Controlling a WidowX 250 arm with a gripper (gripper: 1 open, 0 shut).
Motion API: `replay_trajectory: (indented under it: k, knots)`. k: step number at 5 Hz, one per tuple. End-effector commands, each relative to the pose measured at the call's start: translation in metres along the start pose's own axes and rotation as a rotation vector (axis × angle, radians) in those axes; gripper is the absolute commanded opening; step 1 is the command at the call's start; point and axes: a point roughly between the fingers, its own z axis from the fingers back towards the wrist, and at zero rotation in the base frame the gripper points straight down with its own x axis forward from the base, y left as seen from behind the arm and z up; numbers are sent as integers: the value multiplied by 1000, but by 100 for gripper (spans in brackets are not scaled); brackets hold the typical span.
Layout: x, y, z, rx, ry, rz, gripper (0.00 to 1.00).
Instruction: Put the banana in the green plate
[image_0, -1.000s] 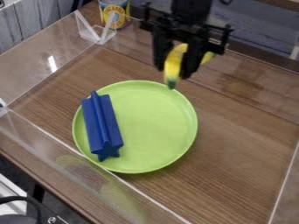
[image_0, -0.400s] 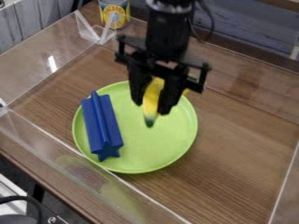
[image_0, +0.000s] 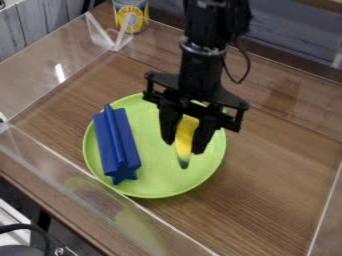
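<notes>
On the far L, a black cable is curving in at the bottom corner of the view. Next, 1 blue block (image_0: 116, 143) w/ a star-shaped profile is lying on the L part of the green plate (image_0: 150, 180), its long side running roughly from the back toward the front. Behind the plate, toward the top L, 1 can (image_0: 130, 17) w/ a yellow & blue label is standing near the table's back edge, & clear plastic is showing just in front of it. The plate is resting on the brown wooden table (image_0: 267, 185), its raised rim showing along the front. R of the block, my black gripper (image_0: 187, 140) is pointing down over the plate's back R part, & I'm keeping it clenched on 1 yellow banana (image_0: 185, 141), w/ the banana's greenish tip pointing down toward the plate. The banana is hanging upright-ish, over the R half of the plate; can't tell if the tip is touching. A thin black cable is looping off my arm's R side, above the bare wood.
</notes>
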Motion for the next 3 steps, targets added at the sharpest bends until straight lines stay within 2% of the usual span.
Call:
replay_trajectory:
  k: [1,3]
  knots:
    - [7,-2,3,-12,-25,64,0]
    - [28,11,2,-11,-37,-43,0]
